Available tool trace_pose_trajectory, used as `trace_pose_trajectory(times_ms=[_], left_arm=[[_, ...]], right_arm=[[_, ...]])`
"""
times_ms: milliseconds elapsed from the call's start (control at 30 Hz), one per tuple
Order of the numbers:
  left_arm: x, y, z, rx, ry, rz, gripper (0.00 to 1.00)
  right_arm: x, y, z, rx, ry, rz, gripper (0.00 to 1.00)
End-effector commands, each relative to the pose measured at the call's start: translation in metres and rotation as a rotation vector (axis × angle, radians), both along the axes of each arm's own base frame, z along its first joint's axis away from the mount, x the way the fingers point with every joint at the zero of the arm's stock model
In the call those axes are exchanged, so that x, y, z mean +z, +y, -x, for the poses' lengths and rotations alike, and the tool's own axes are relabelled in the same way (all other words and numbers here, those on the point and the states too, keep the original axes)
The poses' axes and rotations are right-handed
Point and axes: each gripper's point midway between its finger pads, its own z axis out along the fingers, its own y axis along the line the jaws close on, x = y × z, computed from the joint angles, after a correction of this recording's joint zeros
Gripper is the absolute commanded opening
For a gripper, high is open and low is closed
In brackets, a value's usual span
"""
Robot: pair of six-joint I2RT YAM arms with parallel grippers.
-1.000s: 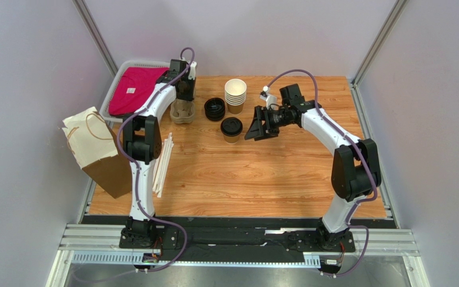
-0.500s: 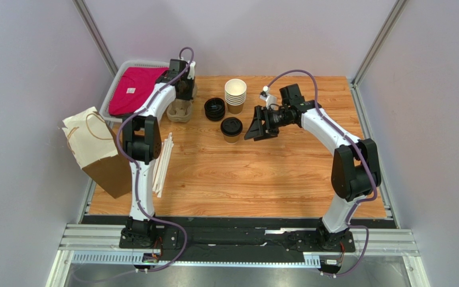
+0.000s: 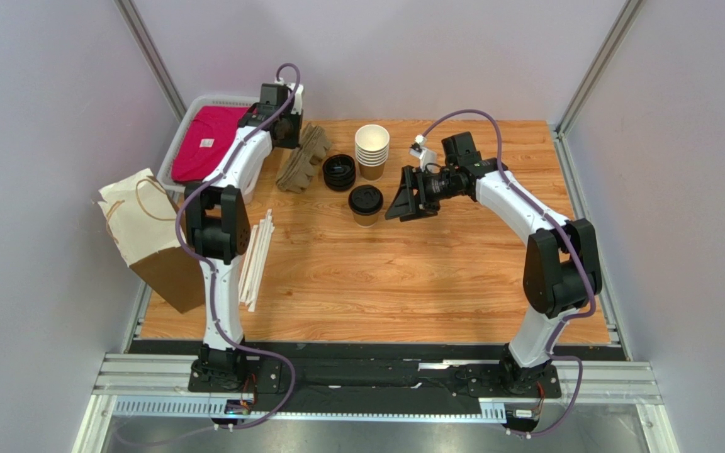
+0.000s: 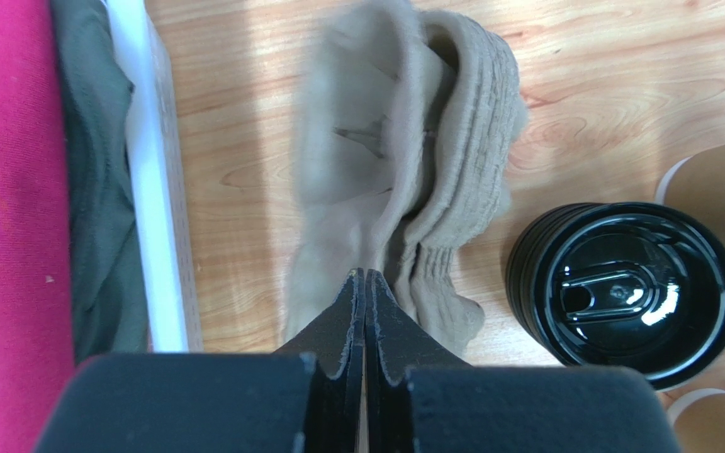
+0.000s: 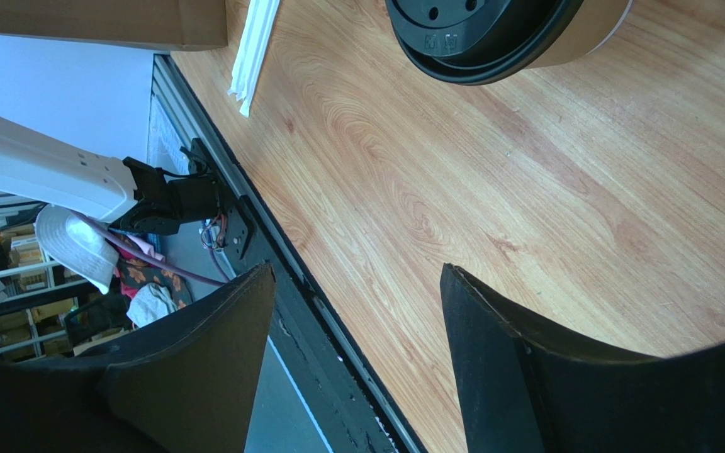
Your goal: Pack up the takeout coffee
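Step in hand: by the look of the scene, fetching the pulp cup carrier (image 4: 404,160) for the coffee.
Left fingers (image 4: 343,326): shut on nothing, close to the carrier, tilted beside the white basket (image 3: 187,118).
Right fingers (image 5: 196,368): spread apart, grasping nothing, just beside the cup.
Takeout coffee (image 3: 365,204): upright on the desk (image 3: 414,274), lid on, near the stack of lids (image 3: 339,172).
Doing it well: lift slowly to avoid swing or tearing at the edge; steer clear of the lids; set down flat near the coffee, pockets up.
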Motion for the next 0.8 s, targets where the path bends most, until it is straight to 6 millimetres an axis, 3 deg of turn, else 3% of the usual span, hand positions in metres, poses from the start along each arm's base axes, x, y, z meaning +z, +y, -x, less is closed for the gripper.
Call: trace_pose_trajectory(times_ms=[0, 267, 367, 467, 567, 767], left_arm=[[0.073, 0.004, -0.006, 0.001, -0.153, 0.004, 0.00], [0.075, 0.007, -0.005, 0.005, -0.158, -0.031, 0.00], [0.071, -0.001, -0.001, -0.036, -0.133, -0.003, 0.01], [0.068, -0.007, 0.007, -0.071, -0.096, 0.018, 0.21], [0.071, -0.012, 0.014, -0.109, -0.075, 0.049, 0.32], [0.062, -0.012, 0.020, -0.115, -0.039, 0.052, 0.32]], right_arm=[[0.008, 0.004, -0.004, 0.008, -0.025, -0.037, 0.69], [0.008, 0.004, -0.004, 0.011, -0.027, -0.038, 0.69], [0.009, 0.003, -0.004, 0.010, -0.027, -0.041, 0.69], [0.010, 0.004, -0.003, 0.013, -0.029, -0.043, 0.69], [0.010, 0.004, -0.002, 0.014, -0.029, -0.043, 0.69], [0.010, 0.004, -0.002, 0.014, -0.027, -0.046, 0.69]])
